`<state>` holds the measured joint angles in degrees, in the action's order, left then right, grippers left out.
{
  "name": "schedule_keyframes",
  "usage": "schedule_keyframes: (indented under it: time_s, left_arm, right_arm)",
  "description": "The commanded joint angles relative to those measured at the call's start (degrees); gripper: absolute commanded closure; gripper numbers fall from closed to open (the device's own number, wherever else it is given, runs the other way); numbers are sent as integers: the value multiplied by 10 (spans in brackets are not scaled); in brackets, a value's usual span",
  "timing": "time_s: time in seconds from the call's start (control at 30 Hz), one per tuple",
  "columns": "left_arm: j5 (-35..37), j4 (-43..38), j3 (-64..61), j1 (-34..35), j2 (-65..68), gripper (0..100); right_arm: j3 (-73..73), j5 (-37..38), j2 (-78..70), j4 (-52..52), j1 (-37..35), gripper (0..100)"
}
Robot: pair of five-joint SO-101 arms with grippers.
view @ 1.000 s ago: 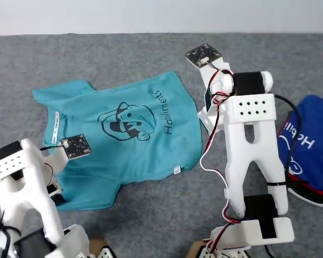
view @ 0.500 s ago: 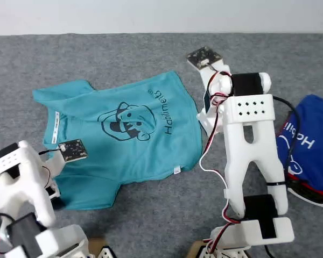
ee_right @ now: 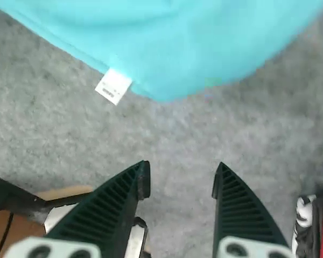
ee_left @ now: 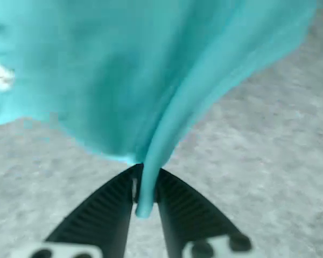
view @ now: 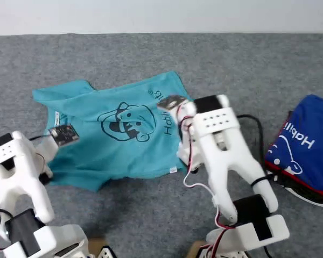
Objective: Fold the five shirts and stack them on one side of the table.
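High view: the teal shirt (view: 124, 134) is lying print up on the grey surface (view: 151, 215), well apart from a blue shirt (view: 304, 145) at the right edge. Left wrist view: the left pincer (ee_left: 145, 185) is pinching 1 bunched edge of the teal cloth; any lift should be proceeding slowly to avoid slipping. Right wrist view: the right pincer (ee_right: 180, 174) is hovering spread over bare surface near the tagged hem corner (ee_right: 113, 86); it should be gripping that corner before both arms are folding the near edge across.
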<state>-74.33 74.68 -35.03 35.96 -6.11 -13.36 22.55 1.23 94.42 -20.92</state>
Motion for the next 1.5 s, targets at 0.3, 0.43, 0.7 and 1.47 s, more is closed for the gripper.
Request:
schedule_keyframes:
  time_s: [0.3, 0.43, 0.7, 1.47]
  left_arm:
    - [64, -52, 21, 4, -1, 995]
    - [65, -52, 21, 4, -1, 995]
    - [91, -52, 23, 4, -2, 995]
    - [91, -56, 37, 4, -1, 995]
  right_arm:
    - [33, 18, -103, -51, -74, 798]
    - [65, 18, -159, -55, -100, 798]
    - [193, 25, -262, -116, -10, 800]
    - [445, 65, -293, 87, 33, 824]
